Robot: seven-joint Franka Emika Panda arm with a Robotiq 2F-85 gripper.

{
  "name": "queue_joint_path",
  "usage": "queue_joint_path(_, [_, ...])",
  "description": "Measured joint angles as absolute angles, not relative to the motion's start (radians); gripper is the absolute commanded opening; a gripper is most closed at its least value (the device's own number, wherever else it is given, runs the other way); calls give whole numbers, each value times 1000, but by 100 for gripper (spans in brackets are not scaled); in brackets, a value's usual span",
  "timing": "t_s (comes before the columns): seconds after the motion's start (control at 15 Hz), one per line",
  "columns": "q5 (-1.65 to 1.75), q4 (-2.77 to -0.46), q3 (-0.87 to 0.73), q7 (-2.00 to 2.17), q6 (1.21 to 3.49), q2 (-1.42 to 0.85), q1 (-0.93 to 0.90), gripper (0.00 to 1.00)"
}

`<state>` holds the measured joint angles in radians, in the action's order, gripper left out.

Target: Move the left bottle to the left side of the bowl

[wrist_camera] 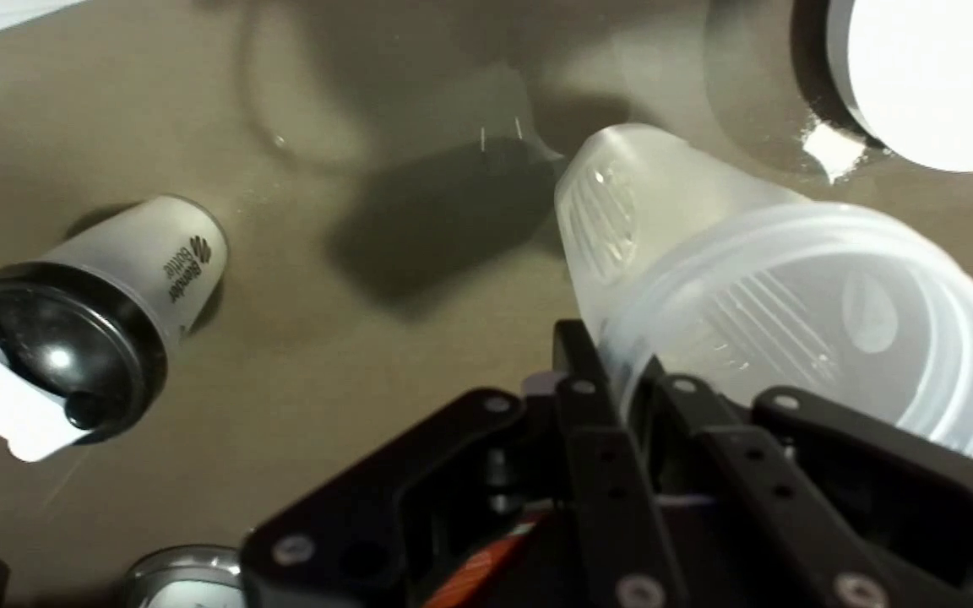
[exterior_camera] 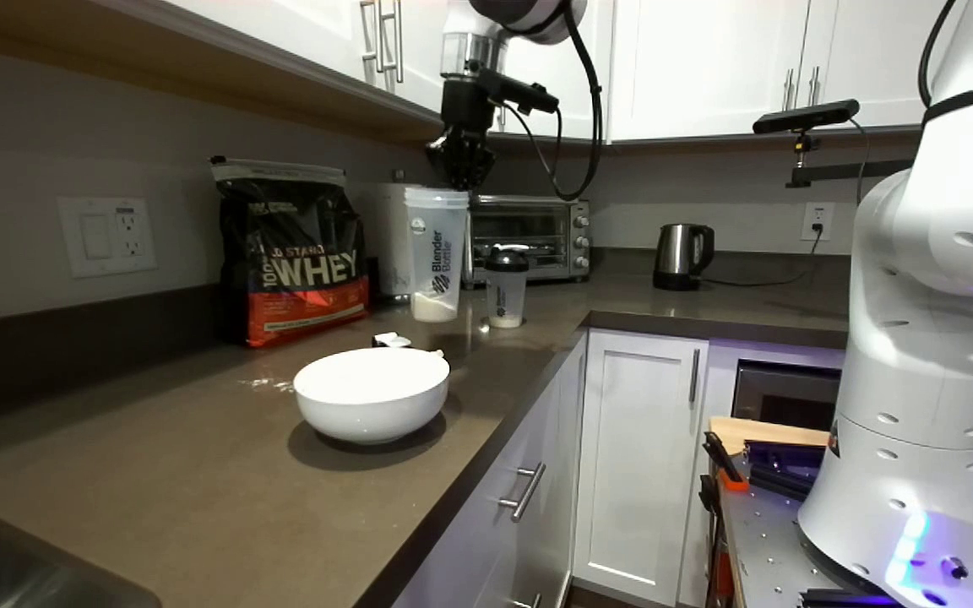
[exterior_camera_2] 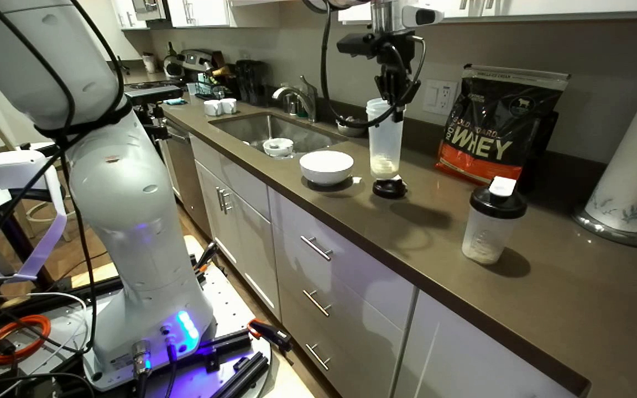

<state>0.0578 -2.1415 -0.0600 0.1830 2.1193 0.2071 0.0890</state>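
Note:
The left bottle, a tall translucent shaker with white powder inside, shows in both exterior views (exterior_camera: 437, 253) (exterior_camera_2: 385, 141) and in the wrist view (wrist_camera: 681, 186). Its top is open. My gripper (exterior_camera: 463, 179) is shut on its rim, one finger inside and one outside, as the wrist view (wrist_camera: 613, 359) shows. The bottle hangs nearly upright above the counter, its shadow apart from its base. The white bowl (exterior_camera: 371, 395) stands on the counter beside it; it also shows in an exterior view (exterior_camera_2: 327, 167) and partly in the wrist view (wrist_camera: 943, 84).
A black lid (exterior_camera_2: 389, 188) lies on the counter near the bottle's base. A smaller black-lidded shaker (exterior_camera_2: 487, 232) stands apart. A whey bag (exterior_camera: 296, 253) leans by the wall. A paper towel roll (exterior_camera_2: 636, 166), toaster oven (exterior_camera: 529, 236), sink (exterior_camera_2: 296, 130) and upper cabinets (exterior_camera: 706, 67) surround the area.

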Motion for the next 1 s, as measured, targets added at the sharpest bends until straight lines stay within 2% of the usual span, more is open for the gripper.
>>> queue_joint_path(1.0, [48, -2055, 48, 183, 2172, 158, -33, 4])
